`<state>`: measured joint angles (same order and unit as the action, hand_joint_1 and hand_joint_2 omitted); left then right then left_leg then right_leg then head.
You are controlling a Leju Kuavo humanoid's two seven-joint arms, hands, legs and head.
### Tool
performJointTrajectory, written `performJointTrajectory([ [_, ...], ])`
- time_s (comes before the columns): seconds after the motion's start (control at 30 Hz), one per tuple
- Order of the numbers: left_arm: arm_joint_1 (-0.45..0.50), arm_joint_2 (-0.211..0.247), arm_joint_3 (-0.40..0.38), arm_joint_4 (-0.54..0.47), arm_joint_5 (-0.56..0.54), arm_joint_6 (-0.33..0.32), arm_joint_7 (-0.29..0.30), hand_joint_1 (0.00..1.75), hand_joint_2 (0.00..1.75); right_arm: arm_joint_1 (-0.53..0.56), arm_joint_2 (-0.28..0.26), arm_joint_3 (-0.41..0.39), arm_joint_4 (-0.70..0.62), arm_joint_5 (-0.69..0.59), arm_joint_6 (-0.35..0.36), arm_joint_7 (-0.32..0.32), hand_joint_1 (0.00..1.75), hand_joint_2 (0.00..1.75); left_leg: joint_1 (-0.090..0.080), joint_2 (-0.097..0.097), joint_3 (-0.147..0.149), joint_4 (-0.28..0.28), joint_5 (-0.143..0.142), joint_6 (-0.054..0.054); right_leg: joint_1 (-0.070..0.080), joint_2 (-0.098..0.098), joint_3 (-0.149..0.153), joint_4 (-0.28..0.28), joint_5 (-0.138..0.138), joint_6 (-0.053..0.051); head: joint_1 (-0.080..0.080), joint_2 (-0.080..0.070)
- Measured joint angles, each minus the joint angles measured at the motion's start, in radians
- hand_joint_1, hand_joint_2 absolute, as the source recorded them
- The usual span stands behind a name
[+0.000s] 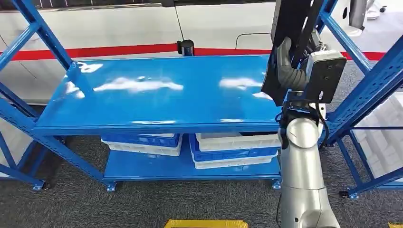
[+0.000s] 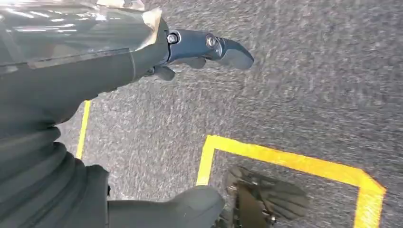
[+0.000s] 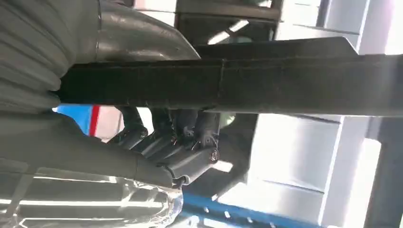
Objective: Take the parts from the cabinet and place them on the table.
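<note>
The rack's top shelf [image 1: 157, 95] is showing glossy bright blue with white glare streaks, and its frame posts [image 1: 33, 28] are showing the same blue. On the lower shelf [image 1: 190, 167], stacked bins [image 1: 235, 148] are alternating white and blue. The far wall [image 1: 119, 28] is showing white with a red stripe [image 1: 95, 51]. The carpet floor [image 2: 309, 80] is looking speckled dark grey, crossed by yellow tape lines [image 2: 285, 159]. The right hand [image 1: 291, 61] is gripping a flat black part [image 3: 266, 83]; its arm [image 1: 304, 190] is gleaming silver. The left hand [image 2: 204, 50] is showing dark blue-grey.
</note>
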<state>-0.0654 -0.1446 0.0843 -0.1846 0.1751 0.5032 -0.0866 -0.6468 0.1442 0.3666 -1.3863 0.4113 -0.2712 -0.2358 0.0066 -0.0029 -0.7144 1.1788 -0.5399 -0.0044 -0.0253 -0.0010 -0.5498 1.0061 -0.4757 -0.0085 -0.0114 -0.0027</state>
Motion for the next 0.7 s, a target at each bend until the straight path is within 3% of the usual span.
performJointTrajectory([
  [0.03, -0.001, 0.000, 0.007, 0.000, 0.012, 0.001, 0.000, 0.00, 1.75, -0.011, 0.000, -0.002, 0.000, 0.012, 0.000, 0.000, 1.75, 1.75, 0.003, 0.000, -0.019, 0.078, -0.040, -0.005, 0.001, 0.000, -0.012, 0.001, 0.010, 0.000, 0.000, 0.000],
  [0.07, -0.001, 0.000, 0.017, 0.000, 0.019, 0.004, 0.004, 0.00, 1.75, -0.021, 0.000, -0.003, 0.000, 0.025, -0.001, 0.001, 1.75, 1.75, 0.006, 0.000, -0.027, 0.137, -0.053, -0.009, 0.001, 0.000, -0.025, 0.002, 0.020, 0.001, 0.000, 0.000],
  [0.1, -0.001, 0.001, 0.021, 0.000, 0.023, 0.006, 0.008, 0.00, 1.75, -0.025, 0.000, -0.002, 0.000, 0.033, -0.001, 0.003, 1.75, 1.75, 0.009, 0.000, -0.016, 0.144, -0.041, -0.010, 0.001, 0.000, -0.035, 0.002, 0.028, 0.002, 0.000, 0.000],
  [0.13, -0.001, 0.001, 0.023, 0.000, 0.024, 0.009, 0.013, 0.00, 1.75, -0.028, 0.002, -0.002, 0.000, 0.043, -0.001, 0.007, 1.75, 1.75, 0.010, 0.000, 0.009, 0.120, -0.017, -0.010, 0.001, 0.000, -0.044, 0.003, 0.035, 0.005, -0.001, 0.000],
  [0.2, -0.003, 0.003, 0.025, 0.000, 0.026, 0.011, 0.015, 0.00, 1.75, -0.032, 0.012, 0.001, 0.002, 0.061, -0.001, 0.012, 1.75, 1.75, 0.013, 0.000, 0.124, -0.035, 0.044, -0.004, 0.000, 0.000, -0.061, 0.003, 0.051, 0.014, 0.000, 0.000],
  [0.23, -0.005, 0.003, 0.029, 0.000, 0.029, 0.012, 0.015, 0.00, 1.75, -0.036, 0.020, 0.003, 0.002, 0.066, -0.001, 0.012, 1.75, 1.75, 0.013, -0.001, 0.185, -0.114, 0.042, 0.001, 0.000, 0.000, -0.063, 0.004, 0.057, 0.018, -0.001, 0.000],
  [0.27, -0.008, 0.004, 0.036, 0.000, 0.033, 0.014, 0.015, 0.00, 1.75, -0.041, 0.028, 0.005, 0.005, 0.068, -0.001, 0.013, 1.75, 1.75, 0.006, -0.002, 0.222, -0.173, 0.025, 0.004, 0.006, 0.001, -0.069, 0.005, 0.063, 0.027, 0.000, 0.000],
  [0.33, -0.009, 0.003, 0.043, 0.000, 0.037, 0.025, 0.015, 0.00, 1.75, -0.051, 0.042, 0.011, 0.012, 0.069, -0.001, 0.011, 1.75, 1.75, 0.001, -0.002, 0.212, -0.180, 0.029, 0.011, 0.004, -0.002, -0.074, 0.003, 0.080, 0.040, 0.000, 0.000],
  [0.4, -0.007, 0.000, 0.050, 0.000, 0.047, 0.034, 0.016, 0.00, 1.75, -0.054, 0.056, 0.018, 0.024, 0.062, 0.002, 0.001, 1.75, 1.75, -0.004, 0.000, 0.198, -0.186, 0.050, 0.032, 0.008, -0.001, -0.078, -0.003, 0.098, 0.059, 0.001, 0.000],
  [0.43, -0.008, -0.004, 0.055, 0.000, 0.048, 0.039, 0.015, 0.00, 1.75, -0.058, 0.057, 0.018, 0.033, 0.054, 0.002, -0.005, 1.75, 1.75, 0.004, 0.009, 0.194, -0.190, 0.063, 0.041, 0.002, -0.002, -0.091, 0.011, 0.080, 0.057, 0.001, 0.000],
  [0.5, -0.011, -0.006, 0.067, 0.000, 0.056, 0.044, 0.011, 0.00, 1.75, -0.075, 0.065, 0.018, 0.053, 0.035, 0.005, -0.024, 1.75, 1.75, -0.001, 0.008, 0.157, -0.191, 0.091, 0.061, 0.006, 0.000, -0.138, 0.119, -0.034, 0.035, 0.008, 0.000],
  [0.53, -0.010, -0.008, 0.071, 0.000, 0.056, 0.044, 0.008, 0.00, 1.75, -0.078, 0.066, 0.018, 0.061, 0.028, 0.007, -0.031, 1.75, 1.75, -0.002, 0.009, 0.140, -0.191, 0.105, 0.061, 0.006, 0.000, -0.155, 0.195, -0.084, 0.029, 0.010, 0.000],
  [0.57, -0.010, -0.010, 0.073, 0.000, 0.058, 0.044, 0.005, 0.00, 1.75, -0.080, 0.067, 0.018, 0.067, 0.022, 0.010, -0.035, 1.75, 1.75, -0.004, 0.009, 0.123, -0.189, 0.117, 0.063, 0.006, 0.000, -0.165, 0.261, -0.110, 0.030, 0.009, 0.000],
  [0.6, -0.010, -0.010, 0.077, 0.000, 0.062, 0.042, -0.002, 0.00, 1.75, -0.079, 0.068, 0.018, 0.075, 0.004, 0.017, -0.045, 1.75, 1.75, -0.005, 0.009, 0.107, -0.189, 0.128, 0.063, 0.006, 0.000, -0.166, 0.304, -0.115, 0.038, 0.010, 0.000],
  [0.63, -0.010, -0.011, 0.082, 0.000, 0.067, 0.041, -0.008, 0.00, 1.75, -0.078, 0.069, 0.017, 0.081, -0.011, 0.023, -0.054, 1.75, 1.75, -0.006, 0.009, 0.087, -0.189, 0.143, 0.062, 0.006, 0.000, -0.149, 0.312, -0.092, 0.049, 0.009, 0.000],
  [0.67, -0.010, -0.012, 0.086, 0.000, 0.067, 0.041, -0.011, 0.00, 1.75, -0.078, 0.071, 0.017, 0.085, -0.016, 0.025, -0.057, 1.75, 1.75, -0.007, 0.010, 0.071, -0.188, 0.155, 0.060, 0.007, 0.000, -0.121, 0.286, -0.063, 0.059, 0.010, 0.000],
  [0.7, -0.010, -0.013, 0.092, 0.000, 0.067, 0.041, -0.012, 0.00, 1.75, -0.078, 0.074, 0.016, 0.090, -0.023, 0.029, -0.066, 1.75, 1.75, -0.007, 0.009, 0.054, -0.188, 0.168, 0.057, 0.009, 0.000, -0.067, 0.222, -0.036, 0.065, 0.009, 0.000],
])
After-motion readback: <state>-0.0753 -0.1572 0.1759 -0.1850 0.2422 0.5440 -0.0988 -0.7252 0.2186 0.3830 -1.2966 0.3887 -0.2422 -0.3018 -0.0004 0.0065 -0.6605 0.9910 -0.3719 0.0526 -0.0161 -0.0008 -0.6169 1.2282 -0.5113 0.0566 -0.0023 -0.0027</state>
